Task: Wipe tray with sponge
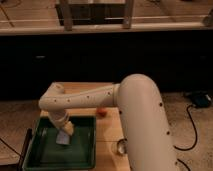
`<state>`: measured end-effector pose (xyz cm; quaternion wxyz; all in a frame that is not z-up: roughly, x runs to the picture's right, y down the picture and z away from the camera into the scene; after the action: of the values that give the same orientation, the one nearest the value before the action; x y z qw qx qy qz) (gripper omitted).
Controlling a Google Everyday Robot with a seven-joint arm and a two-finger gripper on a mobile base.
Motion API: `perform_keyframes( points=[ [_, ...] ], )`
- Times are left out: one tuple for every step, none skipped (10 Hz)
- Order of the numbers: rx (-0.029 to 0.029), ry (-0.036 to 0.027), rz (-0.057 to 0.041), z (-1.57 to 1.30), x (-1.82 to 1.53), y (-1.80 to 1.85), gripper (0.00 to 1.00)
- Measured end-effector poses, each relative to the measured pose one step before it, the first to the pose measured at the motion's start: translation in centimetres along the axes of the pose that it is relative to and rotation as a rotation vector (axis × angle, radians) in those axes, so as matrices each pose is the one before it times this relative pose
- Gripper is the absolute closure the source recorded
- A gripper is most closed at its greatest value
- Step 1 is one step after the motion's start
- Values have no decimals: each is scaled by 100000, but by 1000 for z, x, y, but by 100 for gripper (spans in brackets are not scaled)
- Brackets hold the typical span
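Plainly, the nearest hazard is the tray [50,156] itself: it lies at the front left of the table [107,134], and a hard sideways stroke could shove it toward the edge. Just right of it, the metal cup [121,146] stands close to the bulky arm [85,99], which could tip it. Over the tray's far half, the gripper [65,129] pinches the sponge [63,138], which appears to rest on the tray floor; a loose pinch might drop it. Beyond, the small red-orange object [101,112] risks being clipped.

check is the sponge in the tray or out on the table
In: the sponge sits inside the tray, with the gripper just above it.
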<state>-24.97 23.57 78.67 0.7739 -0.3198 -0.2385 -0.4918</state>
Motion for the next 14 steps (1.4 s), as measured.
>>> perform_keyframes(
  points=[
    [-904, -1007, -2901, 604, -1703, -131, 100],
    [-417, -628, -1115, 399, -1011, 319, 100],
    [167, -344, -157, 150, -321, 211, 100],
    [-18, -68, 1003, 22, -227, 1388, 100],
    [540, 203, 1551, -231, 273, 1384, 100],
    [216, 376, 1582, -225, 522, 1465, 100],
    [685, 557, 3680, -567, 1478, 2666, 100],
    [456, 284, 1863, -353, 1068, 1200, 100],
    [447, 16, 739, -213, 782, 690, 100],
    [812, 31, 498, -381, 1369, 682, 100],
    [616, -120, -234, -253, 531, -103, 100],
    [190, -359, -467, -34, 337, -243, 100],
    [379, -427, -989, -74, 166, -876, 100],
    [-263, -665, -1462, 119, -163, -1258, 100]
  ],
)
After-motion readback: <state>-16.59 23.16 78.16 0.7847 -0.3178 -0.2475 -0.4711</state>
